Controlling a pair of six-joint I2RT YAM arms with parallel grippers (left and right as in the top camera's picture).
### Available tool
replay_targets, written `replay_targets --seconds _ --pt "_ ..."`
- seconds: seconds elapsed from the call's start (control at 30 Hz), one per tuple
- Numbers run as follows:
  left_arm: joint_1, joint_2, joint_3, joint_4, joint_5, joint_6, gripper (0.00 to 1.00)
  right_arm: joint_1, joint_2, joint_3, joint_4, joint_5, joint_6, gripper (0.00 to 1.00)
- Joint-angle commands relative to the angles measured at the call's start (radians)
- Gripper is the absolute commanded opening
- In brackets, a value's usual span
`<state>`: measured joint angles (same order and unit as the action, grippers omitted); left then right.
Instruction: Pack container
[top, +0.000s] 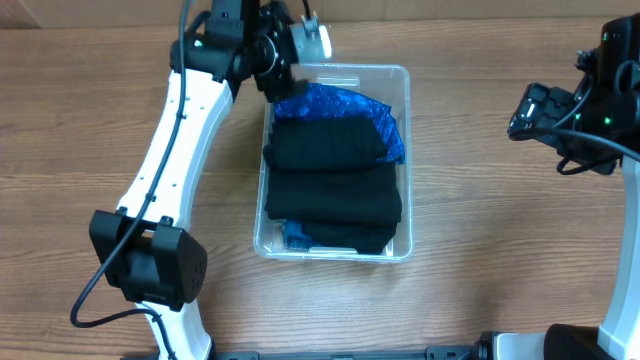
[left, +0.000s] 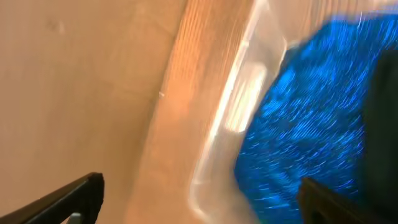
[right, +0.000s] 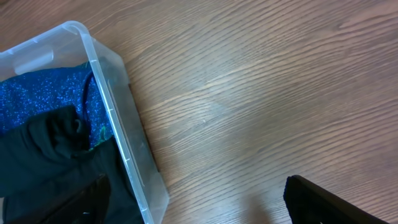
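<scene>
pack container: hazards and blind spots. the left end effector (left: 202, 208) hangs with its fingers spread wide and nothing held. directly below it, between the two fingers, runs the rim of the container (left: 244, 102), with blue cloth (left: 311, 124) just inside. the right end effector (right: 199, 211) is likewise spread and empty over bare bench (right: 249, 93), and the container's wall lies off its left side, apart from it. the container rests on the bench with its far left corner under the left end effector.

risks, as judged: a descent from here would likely put one left finger outside the wall and one inside, so closing would pinch plastic and drag or tip the container. a finger catching the blue cloth could lift it back out. the black clothes (top: 330, 185) just beside the left end effector fill the container nearly to the rim, so a push could spill a fold over the edge.

not resolved: the left wrist view is smeared, so the gap between fingertip and rim cannot be told. overhead, the wrist covers the left fingertips. the clothes cover the container's floor. a small blue item (top: 293, 235) at the container's near left corner cannot be identified. in the right wrist view one finger merges with the black clothes.
</scene>
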<state>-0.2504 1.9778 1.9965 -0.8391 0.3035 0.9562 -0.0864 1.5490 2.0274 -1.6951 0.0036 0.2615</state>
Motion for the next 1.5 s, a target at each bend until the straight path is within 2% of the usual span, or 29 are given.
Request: replay_targets --seconds 0.0,0.03,0.07,0.1,0.2,0.23,0.43,0.6,0.77,0.93,1.07,1.17,1.27,1.47 --pt "-0.024 -0.017 0.104 -0.132 0.098 -0.438 0.84 -0.005 -0.025 0.000 0.002 -0.006 -0.005 0.93" --pt "-0.029 -0.017 0.113 -0.175 0.143 -0.467 0.76 -0.005 -0.024 0.000 0.002 -0.006 -0.005 0.93" --pt "-0.040 -0.017 0.117 -0.234 0.210 -0.507 0.59 -0.005 -0.024 0.000 0.002 -0.006 -0.005 0.93" --pt "-0.050 -0.017 0.117 -0.281 0.254 -0.535 0.50 -0.005 -0.024 0.000 0.002 -0.006 -0.005 0.93" --pt "-0.087 -0.014 0.110 -0.409 0.262 -0.570 0.10 -0.005 -0.025 0.000 0.002 -0.006 -0.005 0.93" --pt "-0.099 -0.014 0.109 -0.447 0.248 -0.580 0.04 -0.005 -0.024 0.000 0.002 -0.006 -0.005 0.93" --pt "-0.158 -0.014 0.106 -0.606 0.161 -0.719 0.04 -0.005 -0.024 0.000 0.002 -0.006 -0.004 0.93" --pt "-0.172 -0.014 0.072 -0.580 0.063 -0.885 0.04 -0.005 -0.025 0.000 0.002 -0.006 -0.005 0.93" --pt "-0.172 -0.014 -0.052 -0.482 0.043 -1.027 0.04 -0.005 -0.024 0.000 0.002 -0.006 -0.005 0.94" --pt "-0.169 -0.005 -0.261 -0.273 -0.071 -1.172 0.04 -0.005 -0.025 0.000 0.002 -0.006 -0.005 0.94" --pt "-0.169 -0.002 -0.419 -0.155 -0.071 -1.266 0.04 -0.005 -0.025 0.000 0.002 -0.006 -0.005 0.94" --pt "-0.166 -0.002 -0.482 -0.117 -0.071 -1.297 0.04 -0.005 -0.024 0.000 0.002 -0.006 -0.005 0.93" --pt "-0.164 -0.006 -0.466 -0.121 -0.066 -1.281 0.04 -0.005 -0.024 0.000 0.002 -0.009 -0.005 0.94" --pt "-0.164 -0.040 -0.252 -0.212 -0.068 -1.205 0.04 -0.005 -0.025 0.000 0.002 -0.017 -0.005 0.94"
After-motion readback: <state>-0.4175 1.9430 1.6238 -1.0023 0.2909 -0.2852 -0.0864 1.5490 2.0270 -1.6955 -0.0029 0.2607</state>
